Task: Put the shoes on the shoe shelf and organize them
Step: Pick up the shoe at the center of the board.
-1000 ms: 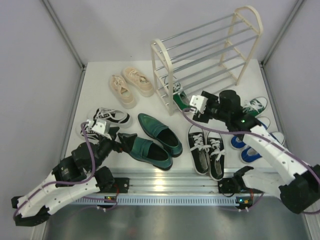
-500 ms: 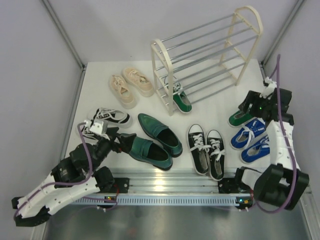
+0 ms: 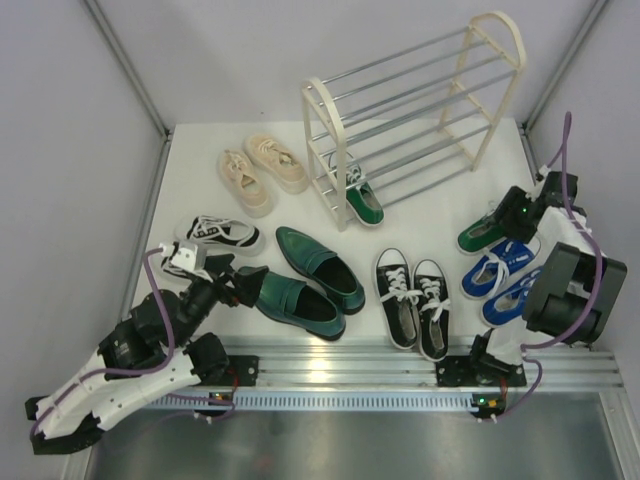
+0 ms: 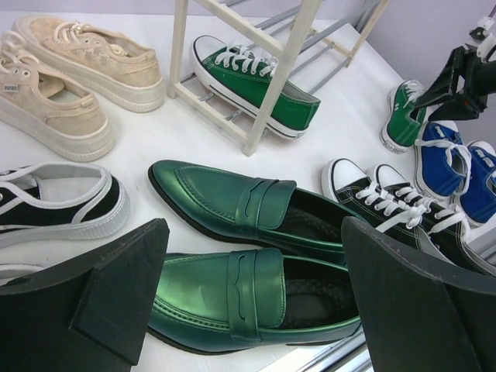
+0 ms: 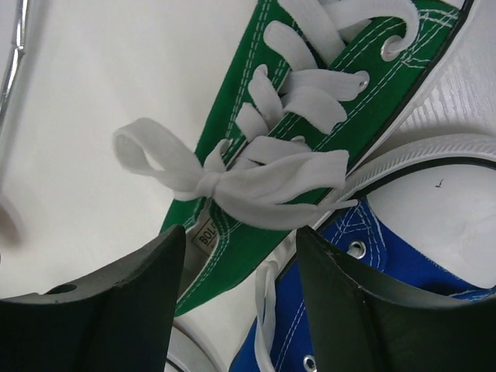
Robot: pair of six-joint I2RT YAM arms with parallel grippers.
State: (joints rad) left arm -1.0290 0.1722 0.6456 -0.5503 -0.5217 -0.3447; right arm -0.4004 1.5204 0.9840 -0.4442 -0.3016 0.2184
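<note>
The shoe shelf (image 3: 415, 110) stands at the back, with one green canvas sneaker (image 3: 362, 203) on its lowest rods. Its mate (image 3: 480, 235) lies on the table at the right, beside the blue pair (image 3: 505, 280). My right gripper (image 3: 510, 222) is low over that green sneaker (image 5: 256, 232). Its jaws are open astride the shoe's side wall near the lace bow, one finger over the shoe's mouth, the other over a blue sneaker (image 5: 372, 287). My left gripper (image 4: 256, 232) hangs wide open over the near green loafer (image 4: 248, 298), holding nothing.
The second loafer (image 3: 320, 262) lies behind the near one. Black canvas sneakers (image 3: 415, 300) sit front centre, cream sneakers (image 3: 262, 172) at the back left, and striped sneakers (image 3: 225, 233) at the left. Grey walls close in both sides.
My right arm swung from the shelf's front, leaving a green sneaker on the lowest rods, over to the green sneaker at the right; its jaws have narrowed. The left arm barely shifted.
</note>
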